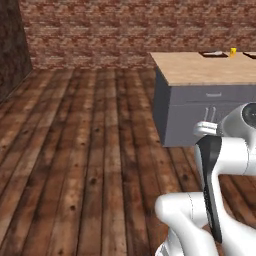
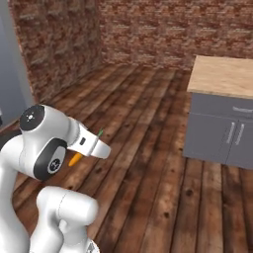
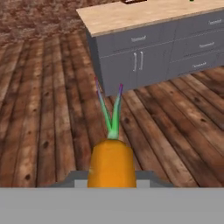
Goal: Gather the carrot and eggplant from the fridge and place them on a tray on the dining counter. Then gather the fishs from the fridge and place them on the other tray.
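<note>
carrot [image 3: 111, 164] is seen closest, clamped between the jaws of the gripper [image 3: 112, 183], its green stalks pointing toward the dining counter [image 3: 144, 13]. the same carrot shows as an orange tip under the hand in the right base view. dark wood plank floor [image 1: 75, 165] lies around the counter's grey cabinet base, and a red brick wall [image 1: 100, 30] stands behind it. a dark tray [image 1: 214, 54] rests on the counter's far edge. no writing can be read.
</note>
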